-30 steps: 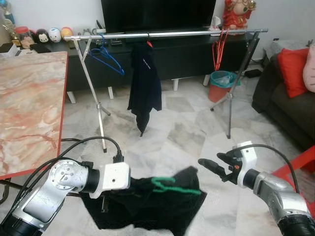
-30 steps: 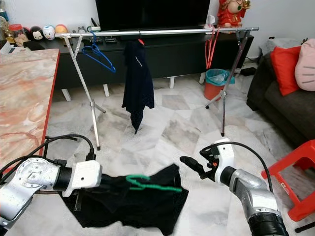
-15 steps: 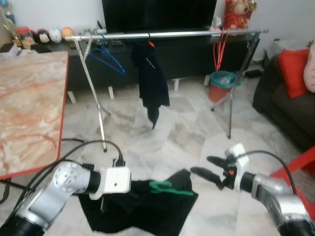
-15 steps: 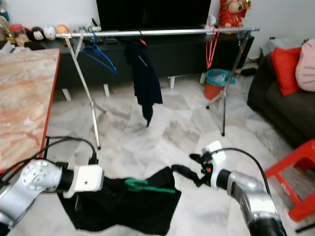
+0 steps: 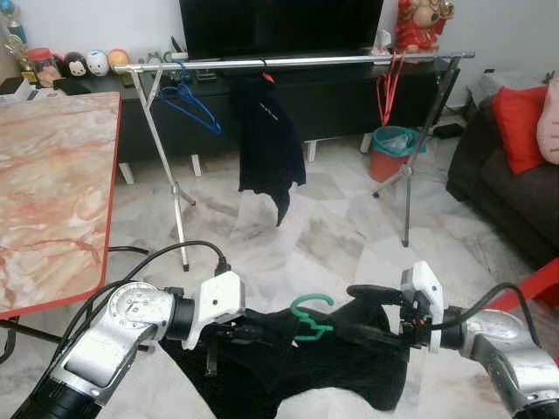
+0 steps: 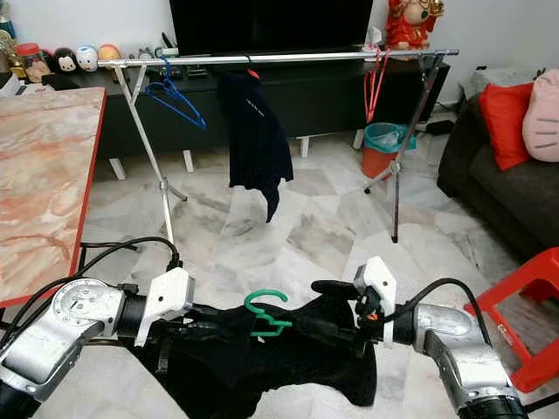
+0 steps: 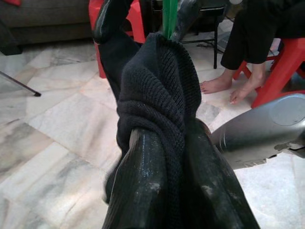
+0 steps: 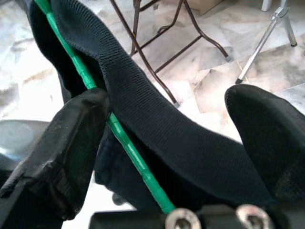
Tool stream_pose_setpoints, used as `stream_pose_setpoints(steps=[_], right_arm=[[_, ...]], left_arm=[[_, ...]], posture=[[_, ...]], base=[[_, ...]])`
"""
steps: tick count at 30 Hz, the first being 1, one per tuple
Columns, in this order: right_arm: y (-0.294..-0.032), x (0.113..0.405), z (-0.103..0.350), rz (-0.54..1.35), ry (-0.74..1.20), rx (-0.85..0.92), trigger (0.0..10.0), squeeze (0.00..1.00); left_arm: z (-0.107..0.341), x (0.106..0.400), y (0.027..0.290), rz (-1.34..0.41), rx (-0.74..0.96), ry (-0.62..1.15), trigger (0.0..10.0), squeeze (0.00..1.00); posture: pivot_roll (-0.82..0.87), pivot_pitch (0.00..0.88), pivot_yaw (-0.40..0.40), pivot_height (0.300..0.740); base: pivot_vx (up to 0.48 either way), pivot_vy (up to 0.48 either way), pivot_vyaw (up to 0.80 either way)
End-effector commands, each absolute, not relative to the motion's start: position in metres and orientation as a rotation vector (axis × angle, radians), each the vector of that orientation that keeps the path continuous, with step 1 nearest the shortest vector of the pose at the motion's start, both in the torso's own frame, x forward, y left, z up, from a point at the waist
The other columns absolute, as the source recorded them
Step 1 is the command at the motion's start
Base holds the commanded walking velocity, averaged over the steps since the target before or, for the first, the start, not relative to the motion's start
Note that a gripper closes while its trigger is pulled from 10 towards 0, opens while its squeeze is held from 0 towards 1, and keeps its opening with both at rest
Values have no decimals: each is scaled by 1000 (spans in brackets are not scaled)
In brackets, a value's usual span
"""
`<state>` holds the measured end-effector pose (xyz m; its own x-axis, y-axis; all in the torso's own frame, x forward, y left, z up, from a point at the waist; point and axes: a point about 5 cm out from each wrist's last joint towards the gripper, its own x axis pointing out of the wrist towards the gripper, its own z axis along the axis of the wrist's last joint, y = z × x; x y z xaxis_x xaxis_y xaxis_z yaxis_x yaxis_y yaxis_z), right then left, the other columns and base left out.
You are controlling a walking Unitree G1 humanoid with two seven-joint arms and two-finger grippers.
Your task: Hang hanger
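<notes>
A black garment (image 5: 349, 371) on a green hanger (image 5: 307, 316) is held low in front of me, the hook pointing up. My left gripper (image 5: 247, 333) is shut on a bunched fold of the knit fabric (image 7: 157, 81). My right gripper (image 5: 354, 312) is open, its fingers (image 8: 66, 143) straddling the garment's shoulder and the green hanger bar (image 8: 119, 133). The silver rack rail (image 5: 297, 61) stands further ahead, carrying a blue hanger (image 5: 188, 100), another black garment (image 5: 266, 140) and red hangers (image 5: 387, 87).
A marble-topped table (image 5: 52, 175) stands at my left. A dark sofa with a red cushion (image 5: 517, 127) and a red stool (image 5: 534, 288) are at the right. A red bin (image 5: 389, 153) sits beyond the rack. A person's bare feet (image 7: 224, 86) rest by a red stool.
My right gripper has moved left onto the garment, fingers now around its shoulder. Garment and hanger have risen, and the hook has turned upright. The garment on the rack has swung.
</notes>
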<state>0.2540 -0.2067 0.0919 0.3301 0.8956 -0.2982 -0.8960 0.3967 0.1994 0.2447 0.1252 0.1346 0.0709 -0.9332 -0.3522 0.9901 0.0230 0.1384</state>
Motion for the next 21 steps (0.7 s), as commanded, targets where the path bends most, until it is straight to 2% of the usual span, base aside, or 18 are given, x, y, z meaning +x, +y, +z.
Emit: stream_pose_setpoints(steps=[1,5,11,16,21], right_arm=[[-213,248,86,1193,452,-21,10000,0],[-222,240,95,1273,466,-28,10000,0],[-238,245,88,1218,535,-150,10000,0],[-235,238,83,1295,584,-193,10000,0],[-231,246,81,1234,531,-216,10000,0]], left_arm=[[163,245,118,-1529,376,32,10000,0],[162,244,118,-1532,365,47,10000,0],[163,246,118,-1541,357,45,10000,0],[166,248,119,-1549,350,49,10000,0],[167,248,119,-1544,348,46,10000,0]], posture=[[-8,0,-36,740],[-11,0,-37,740],[-13,0,-37,740],[-14,0,-34,740],[-9,0,-31,740]], base=[[0,0,0],[0,0,0],[0,0,0],[0,0,0],[0,0,0]])
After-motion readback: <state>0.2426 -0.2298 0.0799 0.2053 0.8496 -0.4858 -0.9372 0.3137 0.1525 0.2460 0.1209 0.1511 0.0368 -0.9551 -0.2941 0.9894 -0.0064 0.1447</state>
